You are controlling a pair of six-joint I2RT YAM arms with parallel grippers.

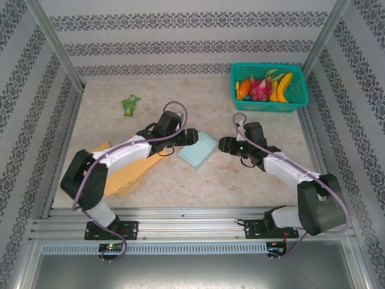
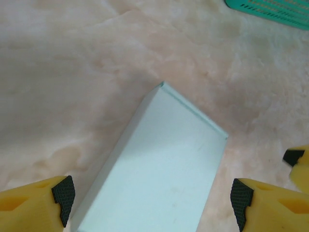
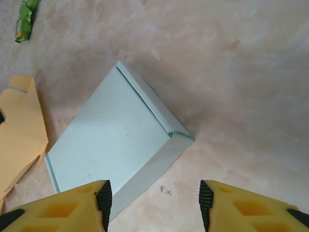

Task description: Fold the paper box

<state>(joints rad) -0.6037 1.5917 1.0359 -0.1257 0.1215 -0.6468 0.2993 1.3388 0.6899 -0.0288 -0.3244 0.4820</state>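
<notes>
Two yellow fingers [image 2: 34, 205] with black pads are closest to the lens. They belong to the left gripper [image 2: 152, 198]. Its jaws stand wide apart and hold nothing. The pale blue paper box [image 2: 164, 169] lies flat on the table, under the gap between these jaws, and reaches out ahead of them.

The right gripper [image 3: 154, 198] is let go too, with its jaws apart and nothing in them. The paper box [image 3: 116, 135] lies just in front of these jaws. One corner sits close by one finger [image 3: 72, 205].

From above, the box [image 1: 198, 149] lies between the two grippers, in the middle of the table [image 1: 240, 180]. The table top is soft beige with cloudy marks, like stone. A flat tan cardboard sheet [image 1: 129, 171] lies under the left arm. A small green packet [image 1: 130, 103] lies farther back. A green basket [image 1: 301, 99] of fruit sits in the far corner. The walls [image 1: 180, 45] are white with grey patterned stripes.
</notes>
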